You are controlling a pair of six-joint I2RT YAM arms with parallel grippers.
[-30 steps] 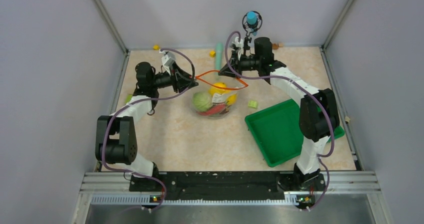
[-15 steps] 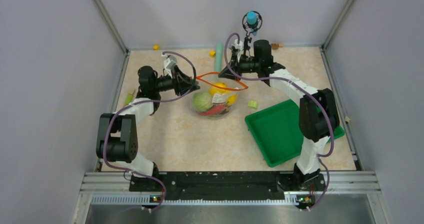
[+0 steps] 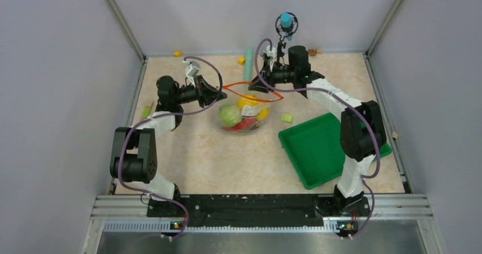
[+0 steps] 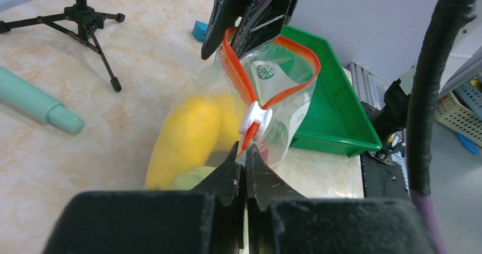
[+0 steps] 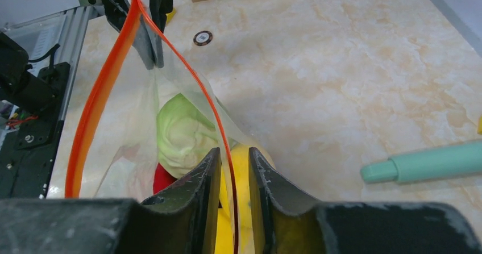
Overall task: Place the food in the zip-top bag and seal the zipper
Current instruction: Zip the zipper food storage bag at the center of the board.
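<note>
Seen from above, the zip-top bag [image 3: 245, 116] sits mid-table holding a green leafy ball [image 3: 229, 115], yellow pieces [image 3: 248, 101] and a red chili [image 3: 241, 127]. The green tray [image 3: 315, 146] lies to its right.

In the left wrist view, the left gripper [image 4: 245, 152] is clamped on the zipper [image 4: 239, 75] beside the slider [image 4: 256, 119].

In the right wrist view, the right gripper [image 5: 235, 154] pinches the zipper too.

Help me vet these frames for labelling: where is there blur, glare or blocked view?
Top external: even light, sharp, zip-top bag small. Left wrist: left gripper a soft dark mass, slider crisp, cable blocks the right side. Right wrist: right gripper blurred, zipper sharp, no strong glare.
</note>
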